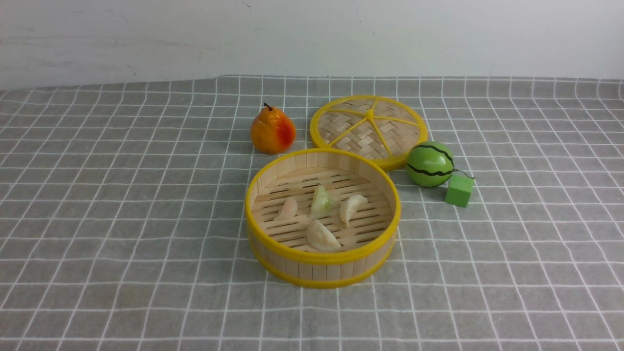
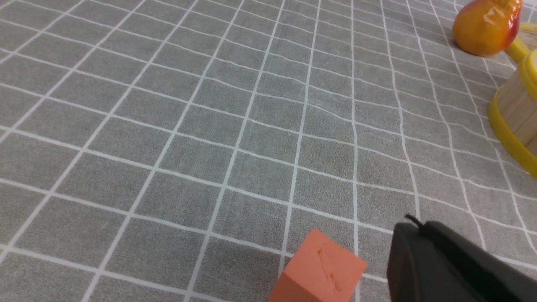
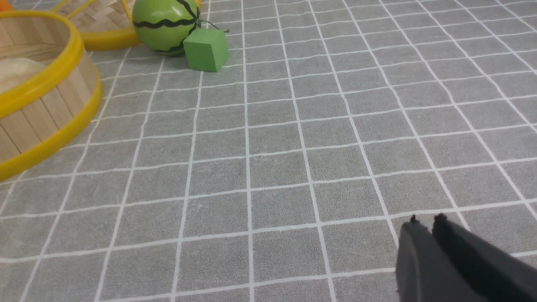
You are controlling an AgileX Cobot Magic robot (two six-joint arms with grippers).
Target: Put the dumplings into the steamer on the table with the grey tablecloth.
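The bamboo steamer (image 1: 321, 263) stands mid-table on the grey tablecloth (image 1: 122, 219). Several dumplings lie on its slatted floor: a pinkish one (image 1: 287, 208), a greenish one (image 1: 321, 201), a cream one (image 1: 351, 208) and a pale one (image 1: 321, 236). Neither gripper shows in the front view. My left gripper (image 2: 415, 228) is shut and empty over bare cloth, well away from the steamer's wall (image 2: 516, 109). My right gripper (image 3: 426, 222) is shut and empty over bare cloth, far from the steamer (image 3: 46, 105).
The woven lid (image 1: 369, 129) lies flat behind the steamer. An orange pear (image 1: 272, 130) stands to its left. A green watermelon ball (image 1: 430, 164) and green cube (image 1: 459, 190) sit at the right. An orange cube (image 2: 321, 270) lies beside my left gripper.
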